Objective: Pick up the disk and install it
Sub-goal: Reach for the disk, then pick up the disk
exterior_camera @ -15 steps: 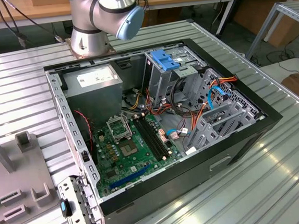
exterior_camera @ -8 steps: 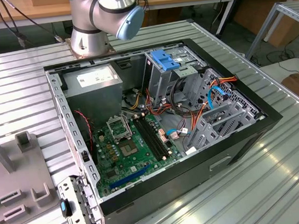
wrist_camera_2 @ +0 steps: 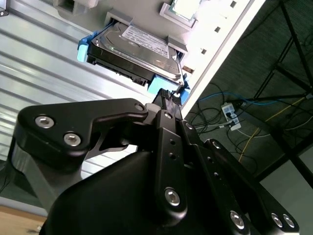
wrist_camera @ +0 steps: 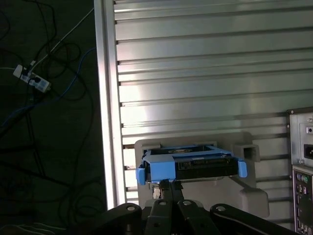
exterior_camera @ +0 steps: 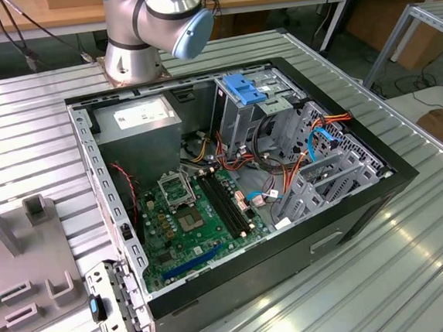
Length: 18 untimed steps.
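Disk (wrist_camera_2: 142, 46) upright on end in grey holder (wrist_camera: 247, 198), label face showing, close to the edge of the table (wrist_camera: 195, 73), cables and floor beyond. Blue bracket (wrist_camera: 161, 170) wrapped round its sides, one short end turned toward the gripper (wrist_camera: 169, 185).

Gripper low at that short end in both wrist views, jaws drawn almost together, tips touching or just shy of the bracket's lip. Not pinching plastic; whether resting against it: cannot tell. Not lifted; seated in the holder.

Handling, as judged: rigid metal body, dense for its size, no flex to expect. Smooth bare-metal face, probably slippery under rubber pads. Bracket softer, thin plastic, likely to bend or pop loose under a hard squeeze or a twisting pull. Sensitive to knocks; electronics likely on the back and at the near end, so better kept off both. Best purchase probably on the bracket's end bar or across the solid side rails, squarely, near the middle, to avoid tipping under its own weight.

Open computer case (exterior_camera: 254, 268) elsewhere on the table, blue latch (exterior_camera: 243, 89) atop its cage, near the arm's base (exterior_camera: 131, 61).
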### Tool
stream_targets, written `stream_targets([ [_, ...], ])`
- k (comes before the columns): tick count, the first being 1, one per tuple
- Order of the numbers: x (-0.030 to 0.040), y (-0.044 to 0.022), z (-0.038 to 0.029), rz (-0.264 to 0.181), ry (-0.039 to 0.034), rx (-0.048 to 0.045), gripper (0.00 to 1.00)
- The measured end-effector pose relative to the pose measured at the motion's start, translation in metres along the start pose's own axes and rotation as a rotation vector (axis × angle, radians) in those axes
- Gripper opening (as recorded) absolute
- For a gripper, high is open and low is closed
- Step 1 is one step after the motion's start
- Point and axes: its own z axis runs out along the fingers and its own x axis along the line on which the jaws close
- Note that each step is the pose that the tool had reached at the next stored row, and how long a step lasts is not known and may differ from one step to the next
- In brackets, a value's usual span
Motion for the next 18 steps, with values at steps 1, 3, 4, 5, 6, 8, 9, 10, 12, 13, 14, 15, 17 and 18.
stream_targets([
  [1,0.0,0.0,0.0001,0.0,-0.0001,0.0,0.11],
  [3,0.0,0.0,0.0007,0.0,-0.0002,-0.0001,0.11],
  [4,0.0,0.0,0.0007,0.0,-0.0001,-0.0001,0.11],
  [5,0.0,0.0,0.0007,0.0,-0.0001,0.0,0.11],
  [6,0.0003,-0.0001,0.001,0.0,-0.0003,-0.0002,0.11],
  [8,0.0006,-0.0001,0.0014,0.0,-0.0002,-0.0001,0.11],
  [9,0.0007,-0.0001,0.0014,0.0,0.0,-0.0001,0.11],
  [10,0.0007,-0.0001,0.0014,0.0,0.0,-0.0001,0.11],
  [12,0.0007,-0.0002,0.0039,0.0,-0.0001,-0.0001,0.11],
  [13,0.0007,-0.0002,0.0039,0.0,-0.0001,-0.0001,0.11],
  [14,0.0007,-0.0002,0.0039,0.0,-0.0001,-0.0001,0.11],
  [15,0.0007,-0.0002,0.004,0.0,-0.0001,-0.0001,0.11],
  [17,0.0007,-0.0002,0.004,0.0,-0.0001,-0.0001,0.11],
  [18,0.0007,-0.0002,0.004,0.0,-0.0001,-0.0001,0.11],
])
